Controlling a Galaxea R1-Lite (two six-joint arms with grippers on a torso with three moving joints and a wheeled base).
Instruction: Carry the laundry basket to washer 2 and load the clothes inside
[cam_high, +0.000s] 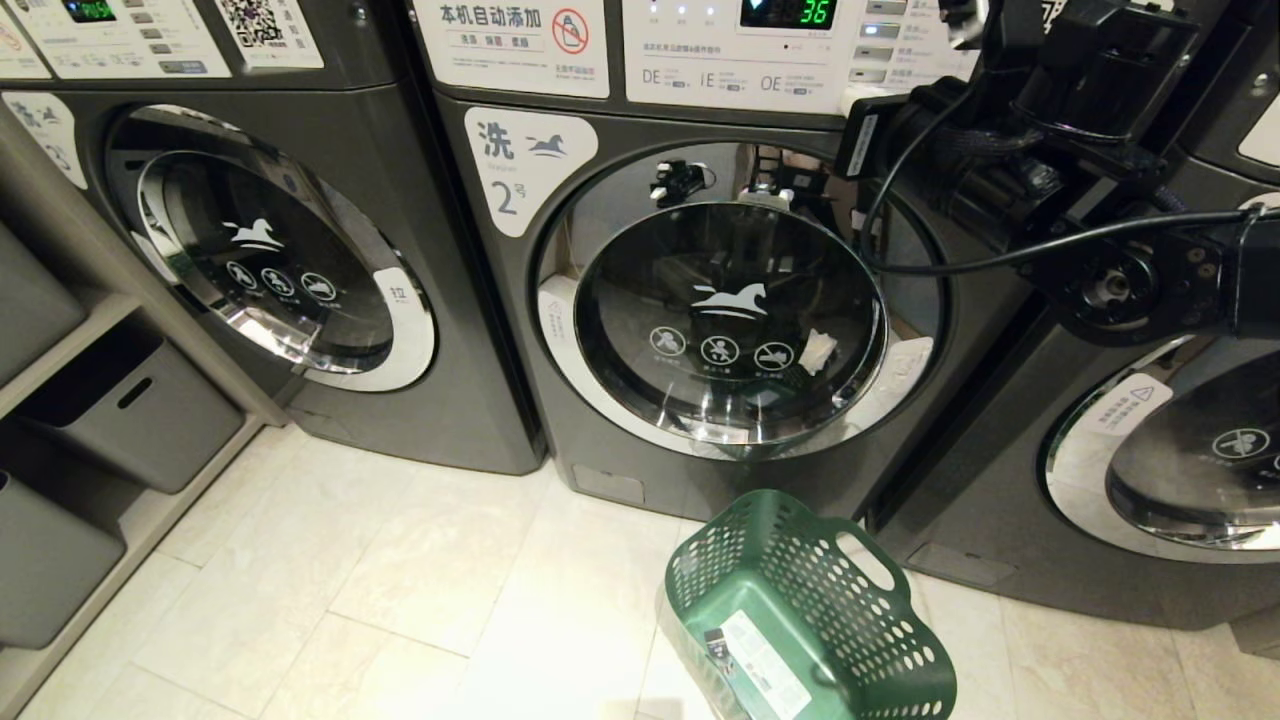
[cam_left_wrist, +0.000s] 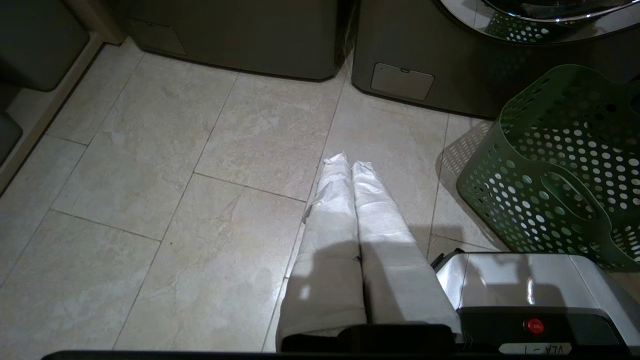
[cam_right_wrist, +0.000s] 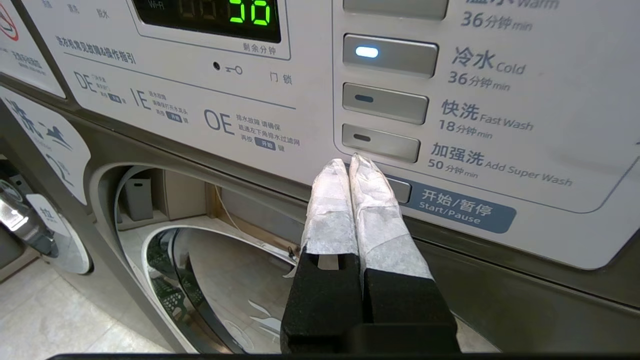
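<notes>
Right wrist view: your right gripper (cam_right_wrist: 350, 167), pinched shut and empty, sits by the start button (cam_right_wrist: 400, 191) mid-frame. Slip upward and you'd switch cycles. Basket (cam_high: 810, 610) waits upright, lower right.

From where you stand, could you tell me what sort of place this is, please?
Most likely a self-service laundromat: a row of identical front-load washers, including washer 2, a QR code sticker on one panel, and a timed wash menu. The laundry basket sits on the tiled floor.

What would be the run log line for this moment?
right gripper: shut, at Start/Pause button | washer 2 door: closed | laundry basket: upright on floor | left gripper: shut, idle
</notes>
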